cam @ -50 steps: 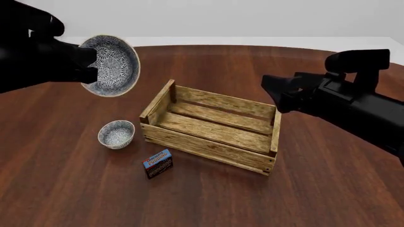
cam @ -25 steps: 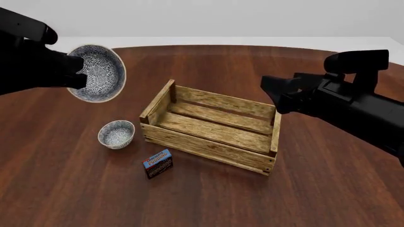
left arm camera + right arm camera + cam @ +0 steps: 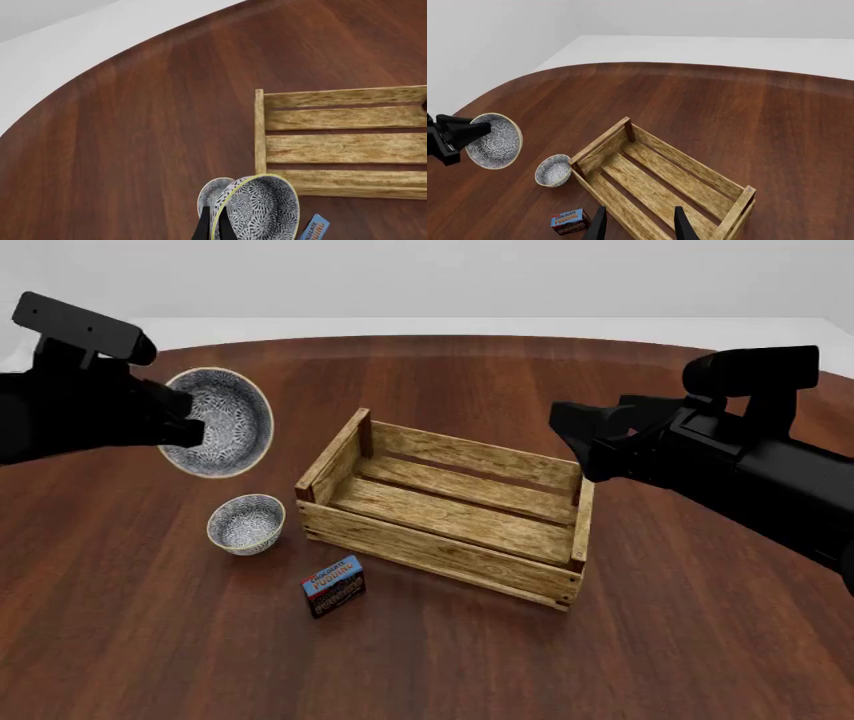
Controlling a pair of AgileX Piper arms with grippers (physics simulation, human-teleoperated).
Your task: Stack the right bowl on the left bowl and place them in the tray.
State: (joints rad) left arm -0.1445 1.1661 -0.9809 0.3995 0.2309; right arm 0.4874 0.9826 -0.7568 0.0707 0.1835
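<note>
- Your left gripper [image 3: 180, 425] is clamped on the rim of the right bowl [image 3: 218, 421], black fingers [image 3: 202, 229] pinching the thin edge; the bowl hangs tilted in the air, its speckled blue-grey inside facing the camera.
- It is above the table [image 3: 134, 620], toward the left edge, above and just behind the left bowl [image 3: 247, 523].
- That left bowl sits upright on the dark, glossy wood grain, just beside the tray's left end, not touching it.
- The tray [image 3: 447, 508], a pale slatted wooden crate with darker corner posts, lies mid-table, turned at an angle.
- A small red-and-blue box [image 3: 335, 586] lies in front of the tray, toward the near edge.
- Your right gripper [image 3: 639, 225] hangs over the tray, jaws parted and holding nothing.
</note>
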